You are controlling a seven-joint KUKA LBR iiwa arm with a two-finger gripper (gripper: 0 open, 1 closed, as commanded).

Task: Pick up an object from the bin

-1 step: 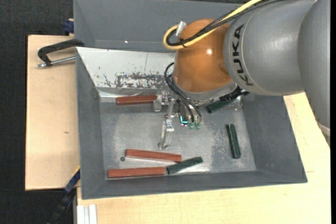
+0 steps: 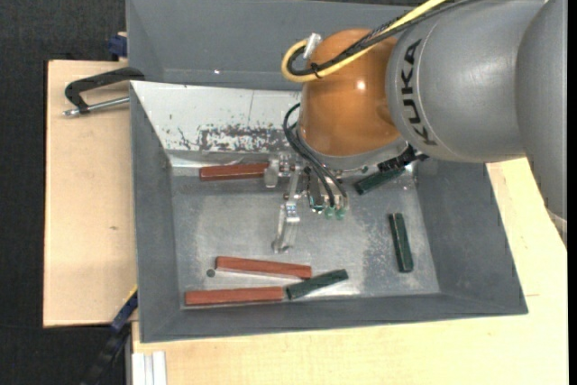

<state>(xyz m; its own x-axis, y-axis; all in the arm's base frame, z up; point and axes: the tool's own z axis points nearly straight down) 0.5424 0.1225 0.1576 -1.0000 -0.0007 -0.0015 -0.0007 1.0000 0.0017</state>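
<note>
Pincer [image 2: 287, 230] sits low over the bin's [image 2: 225, 221] bare middle, width I can't tell; you're mid-approach, next line up on the nearby red-brown stick [image 2: 263, 267].

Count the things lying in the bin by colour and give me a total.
Red-brown sticks: 3, one at the back, two near the front.
Dark green sticks: 3, one at the front, one on the right, one partly hidden under the arm.
Total: 6
</note>
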